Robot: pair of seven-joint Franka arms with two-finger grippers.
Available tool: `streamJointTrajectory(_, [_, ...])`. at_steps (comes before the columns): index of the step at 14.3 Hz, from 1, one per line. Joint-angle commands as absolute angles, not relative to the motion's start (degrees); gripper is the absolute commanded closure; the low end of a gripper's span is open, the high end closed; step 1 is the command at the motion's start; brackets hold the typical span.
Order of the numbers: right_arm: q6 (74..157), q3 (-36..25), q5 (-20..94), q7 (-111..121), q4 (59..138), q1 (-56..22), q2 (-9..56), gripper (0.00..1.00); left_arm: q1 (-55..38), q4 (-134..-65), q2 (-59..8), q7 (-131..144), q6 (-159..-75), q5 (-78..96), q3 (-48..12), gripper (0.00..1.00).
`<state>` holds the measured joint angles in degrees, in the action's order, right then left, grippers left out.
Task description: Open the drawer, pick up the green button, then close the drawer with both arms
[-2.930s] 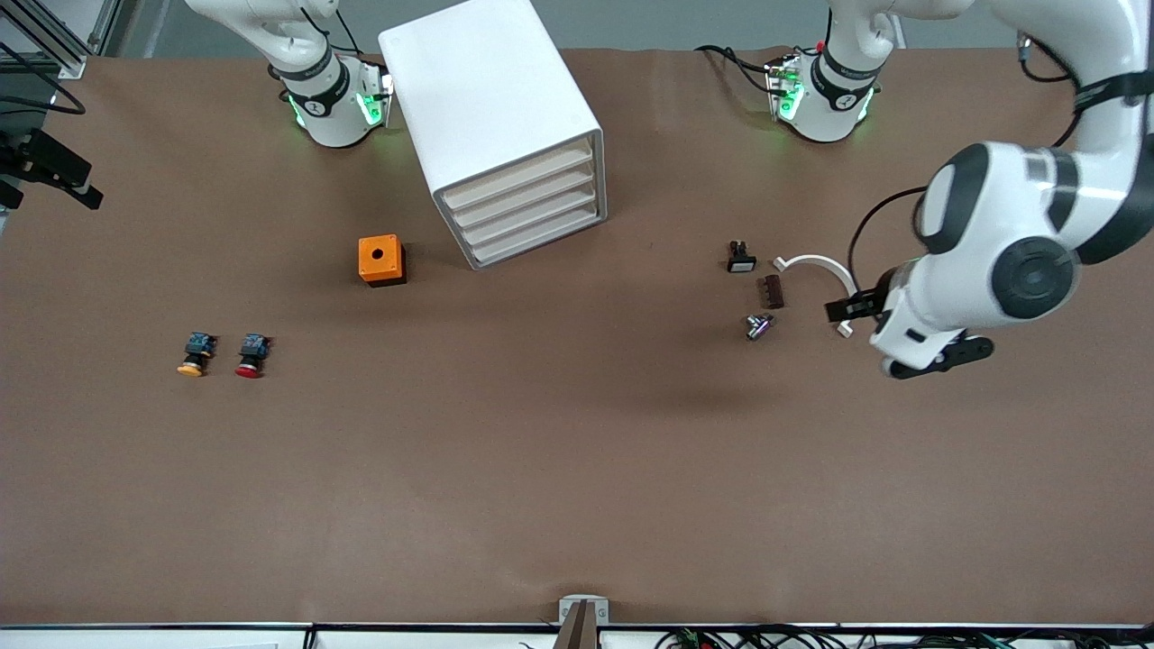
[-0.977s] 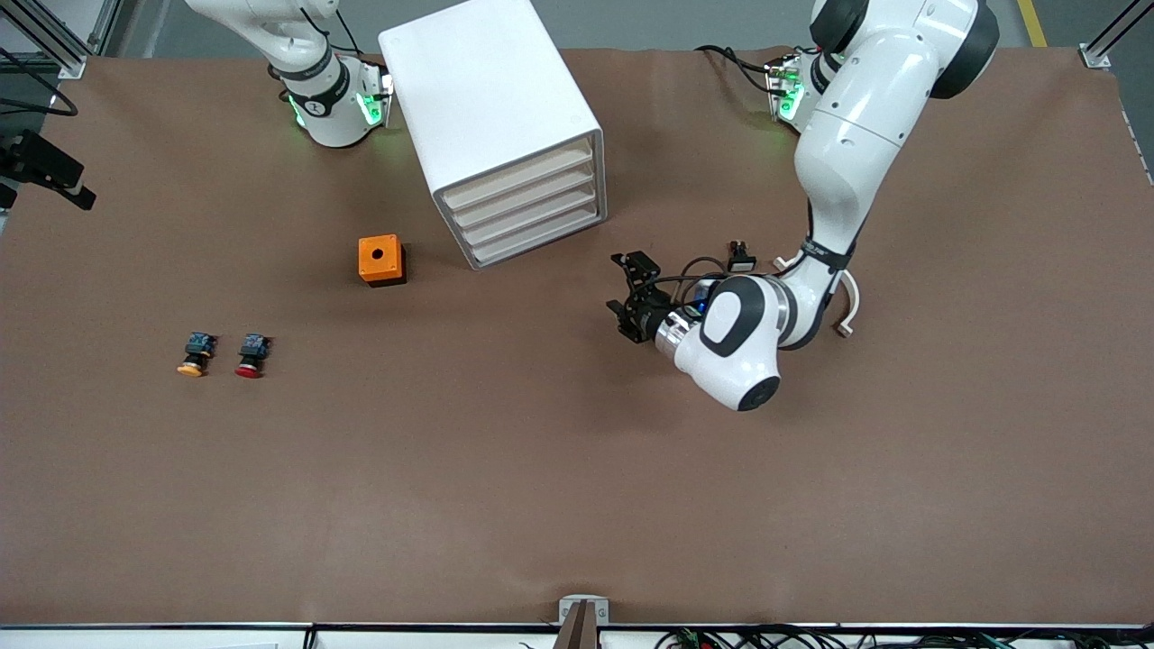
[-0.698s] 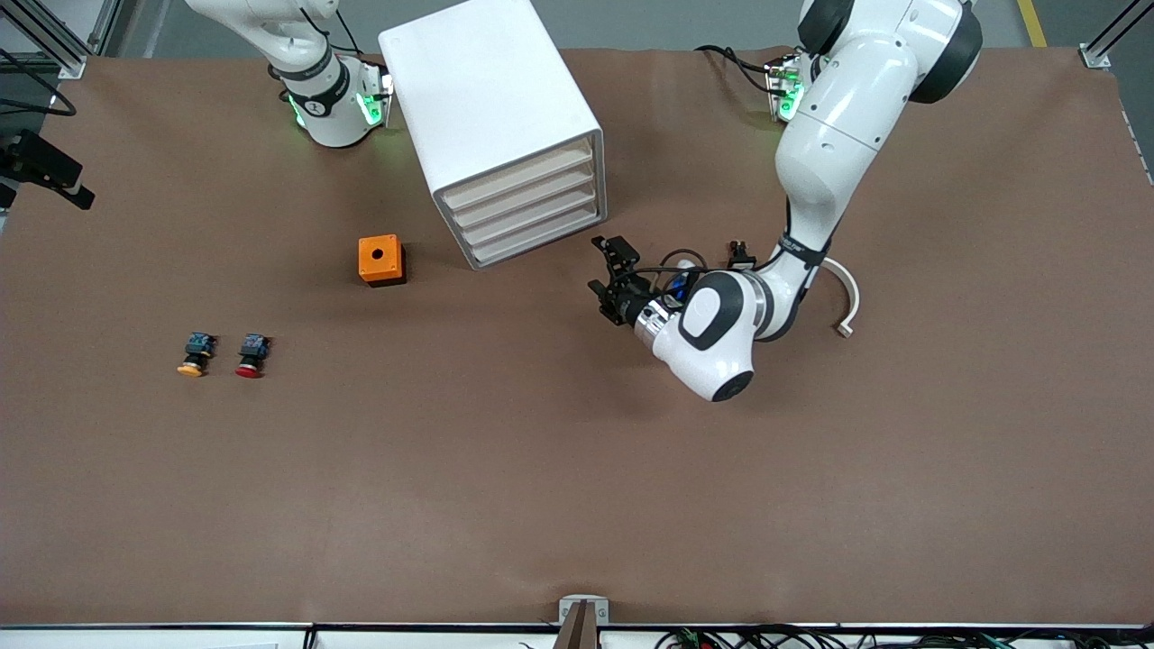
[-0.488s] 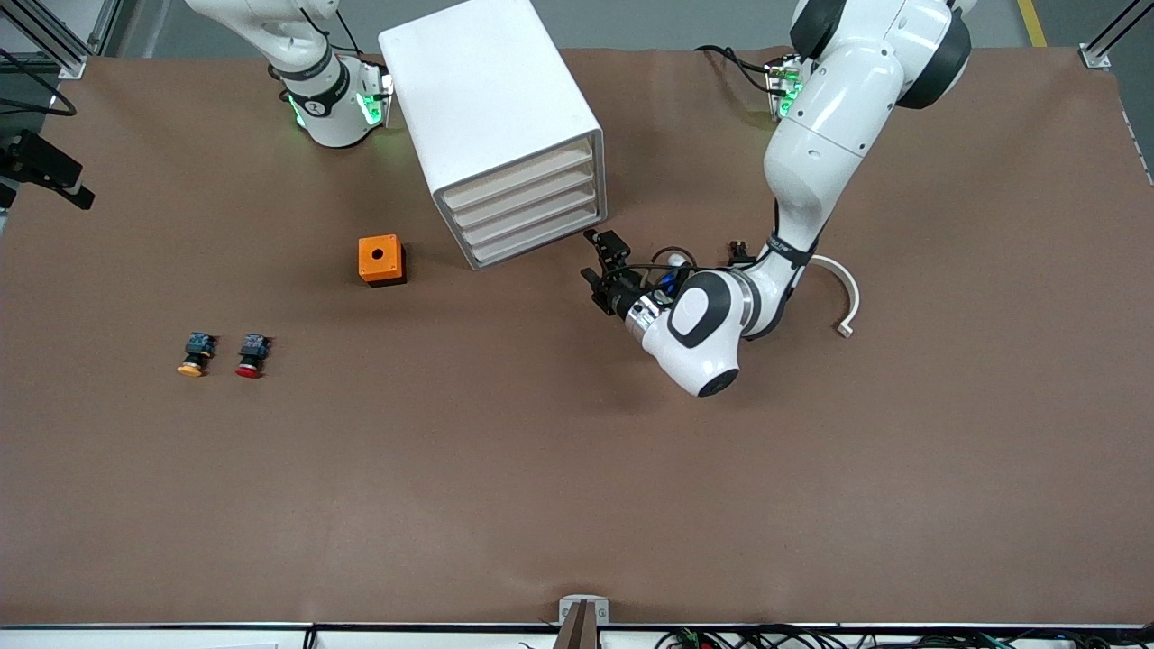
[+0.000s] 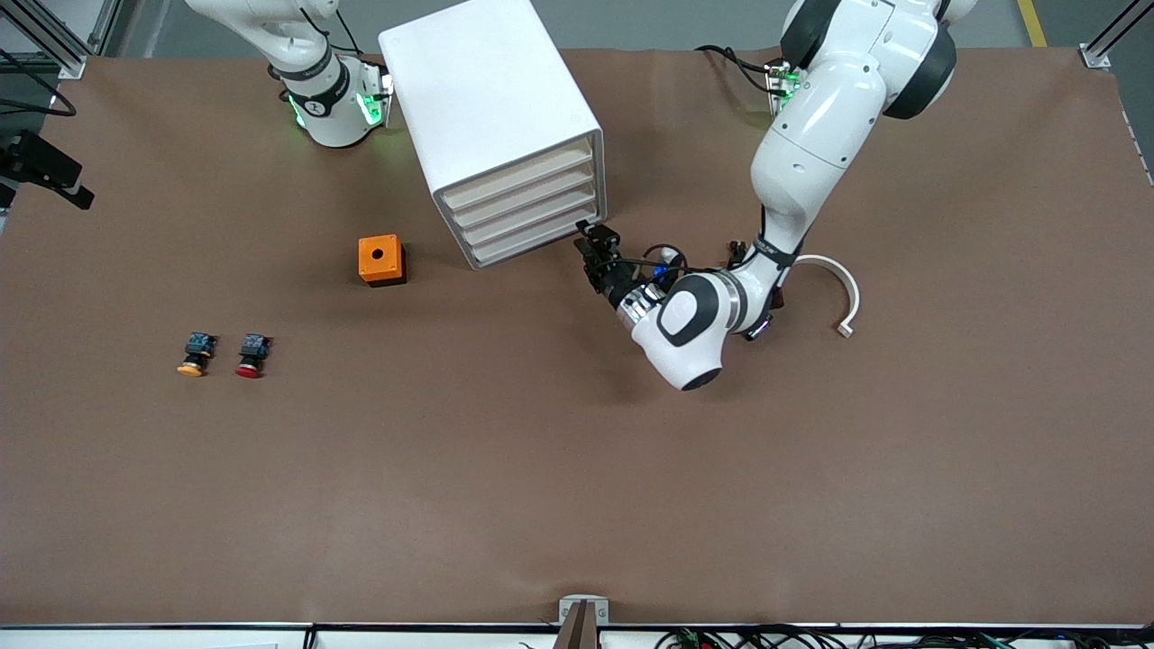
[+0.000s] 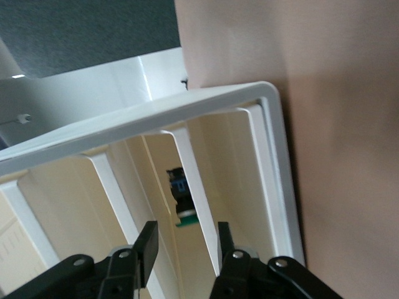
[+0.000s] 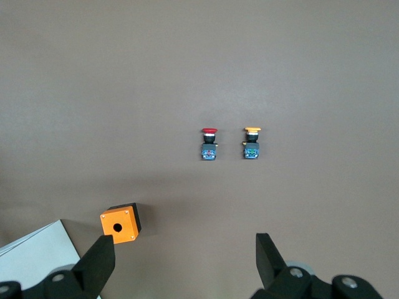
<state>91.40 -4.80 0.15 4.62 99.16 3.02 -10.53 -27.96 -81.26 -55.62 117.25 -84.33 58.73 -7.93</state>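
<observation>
The white drawer cabinet [image 5: 491, 117] stands near the robots' bases with all of its drawers [image 5: 527, 212] pushed in. My left gripper [image 5: 588, 236] sits right at the cabinet's front, at the lowest drawers' corner toward the left arm's end. In the left wrist view its black fingers [image 6: 149, 240] stand apart around a white rib of a drawer front [image 6: 193, 187]; the left gripper [image 6: 185, 233] is open and holds nothing. The green-capped button [image 6: 184, 202] shows inside a drawer just ahead of the jaws. My right gripper [image 7: 185, 244] hangs wide open and empty, high over the table.
An orange box [image 5: 381, 260] with a hole on top sits beside the cabinet. A yellow-capped button [image 5: 192, 353] and a red-capped one [image 5: 251, 355] lie toward the right arm's end. A white curved piece [image 5: 848, 280] and small parts [image 5: 760, 329] lie by the left arm.
The left arm has swung in from its end of the table to the cabinet's front, and its jaws have narrowed. The right arm has not moved.
</observation>
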Motion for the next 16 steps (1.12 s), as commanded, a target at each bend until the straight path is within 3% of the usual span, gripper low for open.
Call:
streamJointTrajectory(1, [90.8,-4.4,-0.7,5.0,99.8,3.7,-11.3,0.0,-29.4,-80.3,-57.0,118.9,-83.1,59.9,-7.8,0.54])
streamJointTrajectory(8, [90.7,-4.4,0.2,4.9,99.3,5.4,-10.2,0.0,-31.7,-80.9,-58.2,122.0,-82.5,60.7,-7.9,0.54])
streamJointTrajectory(13, [90.8,-4.0,0.1,5.0,97.9,4.6,-2.9,0.0,-33.5,-82.2,-58.2,122.4,-81.7,60.6,-7.8,0.55])
streamJointTrajectory(16, [91.3,-4.0,-0.5,5.4,96.5,4.4,-1.7,0.0,-33.7,-82.3,-58.2,123.3,-81.4,60.6,-7.8,0.72])
